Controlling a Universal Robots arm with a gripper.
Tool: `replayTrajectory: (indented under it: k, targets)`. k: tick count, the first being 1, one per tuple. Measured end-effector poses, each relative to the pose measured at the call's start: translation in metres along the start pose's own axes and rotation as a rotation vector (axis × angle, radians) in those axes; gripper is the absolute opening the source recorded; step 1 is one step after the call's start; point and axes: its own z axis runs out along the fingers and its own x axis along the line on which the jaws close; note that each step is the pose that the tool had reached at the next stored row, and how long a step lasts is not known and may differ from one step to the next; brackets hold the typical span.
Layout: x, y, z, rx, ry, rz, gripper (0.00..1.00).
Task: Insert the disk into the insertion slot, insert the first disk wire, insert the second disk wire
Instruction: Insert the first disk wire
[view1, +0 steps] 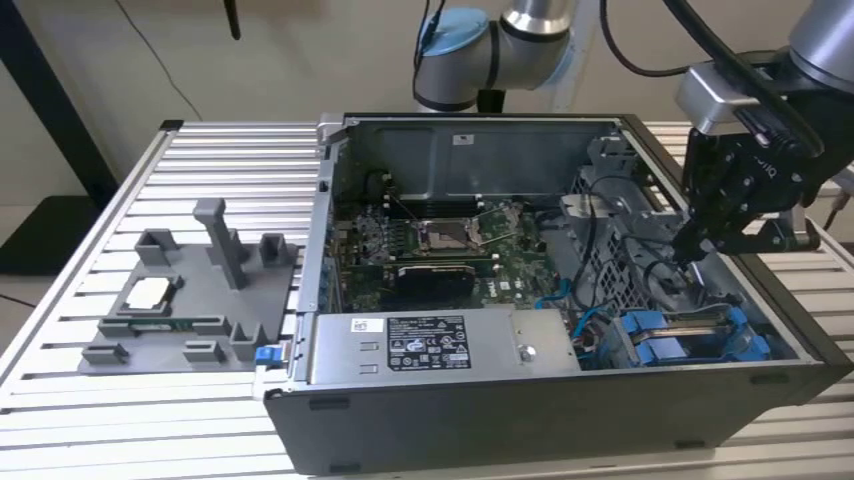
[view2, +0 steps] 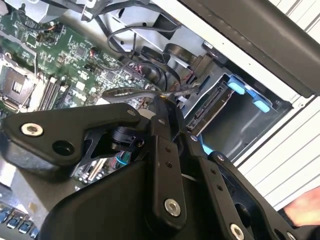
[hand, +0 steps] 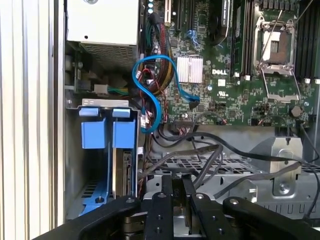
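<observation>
Disk (view2: 212, 104) sits in the slot (view2: 250, 125). Tool (view1: 690, 250) hovers near it, pinched shut, seemingly on a wire (view2: 125, 91). Looks like the first-wire step: the plug needs squaring to the disk's end.

silver-grey hard drive in blue plastic carrier (hand: 125, 172) sits edge-on inside grey metal drive bay with blue rails (hand: 105, 103), mostly hidden by bay walls. black gripper (view1: 683, 252) among black cables (view1: 641, 270): contact too small to tell. grey robot arm (view1: 534, 30) cut off at exterior view's top.
</observation>
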Motion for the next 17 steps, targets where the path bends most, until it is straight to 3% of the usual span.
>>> replayTrajectory:
  k: [17]
  targets:
    - [0.0051,-0.008,0.0086,-0.0001,0.0082,0.0,0.19]
